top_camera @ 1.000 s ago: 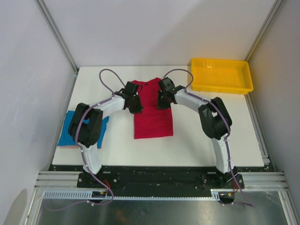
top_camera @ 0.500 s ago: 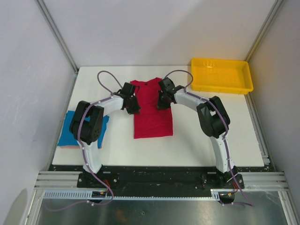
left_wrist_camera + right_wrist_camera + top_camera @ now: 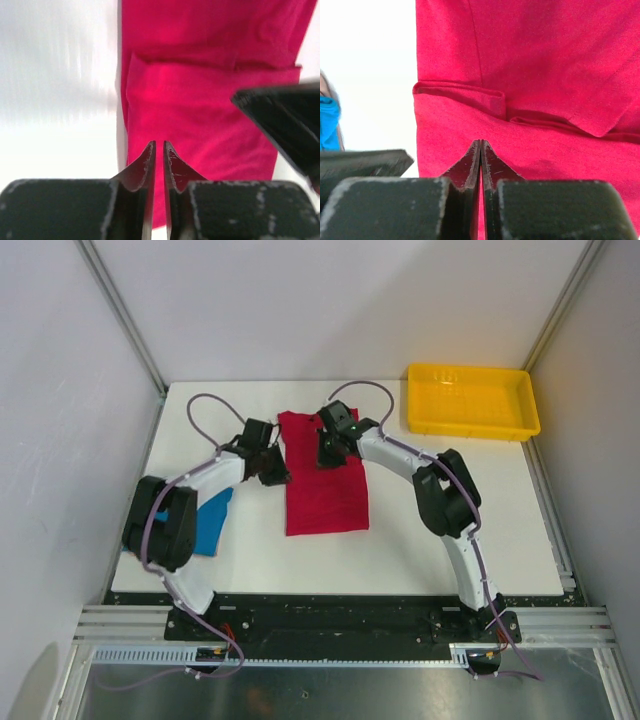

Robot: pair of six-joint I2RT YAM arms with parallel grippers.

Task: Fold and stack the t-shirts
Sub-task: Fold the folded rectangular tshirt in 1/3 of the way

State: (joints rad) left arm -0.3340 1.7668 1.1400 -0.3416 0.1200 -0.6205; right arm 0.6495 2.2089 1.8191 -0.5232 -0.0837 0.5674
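The red shirt (image 3: 325,500) looks mid-fold. The left fingers (image 3: 142,167) are barely parted and the right fingers (image 3: 469,165) shut, neither visibly holding cloth. Next, probably grip its 6 o'clock hem.

I read top view as bright and even, light diffuse from overhead; only faint soft shadows on table (image 3: 420,550). Yellow tray (image 3: 470,400) crisp, saturated. Left wrist view worst: table blown out to white, vertical streak blur down left side, red shirt (image 3: 200,125) smeared, left gripper (image 3: 159,146) dark and out of focus. Right wrist view sharper: I make out weave, thin shadows along folds; right gripper (image 3: 481,144) soft near lens, table overexposed.
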